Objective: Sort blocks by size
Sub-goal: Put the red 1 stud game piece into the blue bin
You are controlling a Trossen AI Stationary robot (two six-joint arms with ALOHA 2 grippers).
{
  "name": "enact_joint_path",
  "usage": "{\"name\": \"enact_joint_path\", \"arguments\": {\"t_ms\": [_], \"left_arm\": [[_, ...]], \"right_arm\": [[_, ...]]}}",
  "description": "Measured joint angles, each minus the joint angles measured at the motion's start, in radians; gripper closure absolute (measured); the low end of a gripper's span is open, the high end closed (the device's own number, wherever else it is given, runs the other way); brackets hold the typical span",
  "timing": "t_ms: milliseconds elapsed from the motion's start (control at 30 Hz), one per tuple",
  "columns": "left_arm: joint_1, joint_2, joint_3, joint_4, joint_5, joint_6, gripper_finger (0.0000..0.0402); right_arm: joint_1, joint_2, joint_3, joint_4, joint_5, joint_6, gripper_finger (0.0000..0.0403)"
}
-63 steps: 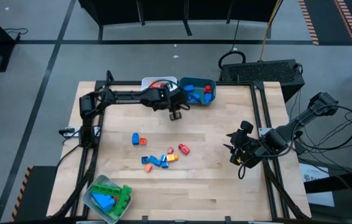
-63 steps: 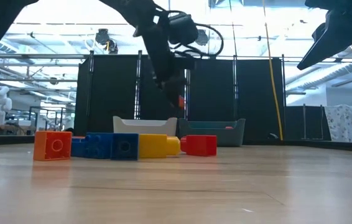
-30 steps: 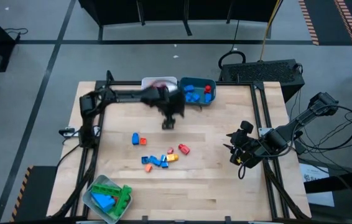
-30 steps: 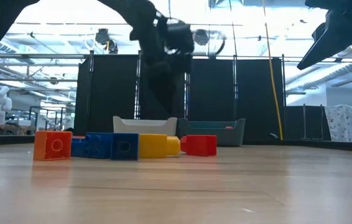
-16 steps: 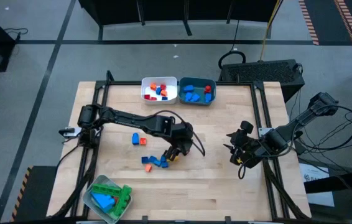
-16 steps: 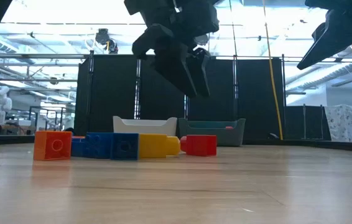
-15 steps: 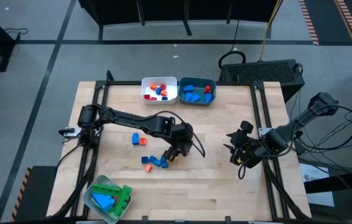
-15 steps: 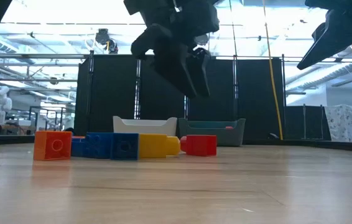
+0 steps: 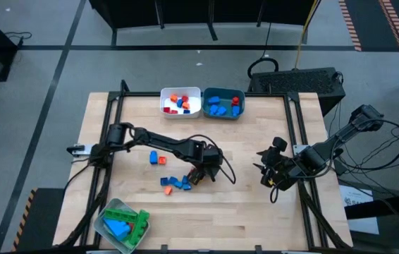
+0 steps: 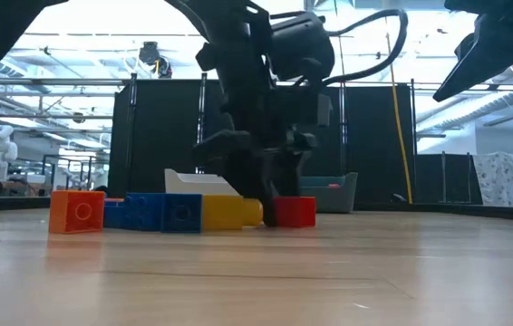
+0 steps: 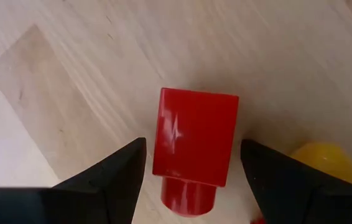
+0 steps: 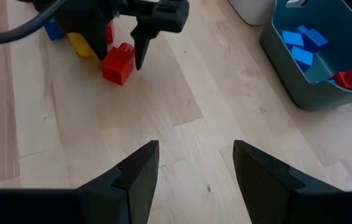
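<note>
A red block [image 11: 194,134] lies on its side on the wood, its stud end toward the wrist camera, next to a yellow block [image 11: 319,162]. My left gripper [image 11: 193,143] points down over the red block, open, one finger on each long side and a gap on both. In the high view the gripper [image 9: 203,171] covers the red block. More blocks lie to its left: a blue and orange pair [image 9: 157,158] and a small cluster [image 9: 175,183]. My right gripper [image 9: 273,180] waits open at the table's right edge.
A white bin [image 9: 181,102] with small orange and red blocks and a teal bin [image 9: 223,104] with blue and red blocks stand at the far edge. A clear-grey bin [image 9: 122,224] with green and blue blocks sits at the near left corner. Bare wood lies between the two grippers.
My left gripper has come from beside the far bins toward the table's near side and down, rolling about its own axis as it went. It now stands low around the red block. Its fingers have opened wider. The block it held earlier has gone into the white bin.
</note>
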Motion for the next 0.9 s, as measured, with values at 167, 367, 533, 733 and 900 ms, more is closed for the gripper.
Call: {"name": "enact_joint_path", "arguments": {"t_ms": [167,367,533,733,900], "left_arm": [[0.005,0.008,0.001,0.003,0.002,0.008,0.0152],[0.006,0.009,0.006,0.005,0.015,0.024,0.0239],[0.015,0.012,0.007,0.067,-0.002,0.003,0.0266],[0.066,0.002,0.016,0.161,-0.253,-0.050,0.0266],[0.143,-0.014,0.109,0.193,-0.441,-0.103,0.0266]], "right_arm": [[0.000,0.000,0.000,-0.001,0.000,-0.004,0.0211],[0.000,0.000,0.000,-0.001,0.001,-0.005,0.0211],[0.000,0.000,0.000,-0.001,0.000,-0.005,0.0211],[0.000,0.000,0.000,-0.002,0.001,-0.005,0.0211],[0.000,0.000,0.000,-0.006,0.000,-0.005,0.0211]]}}
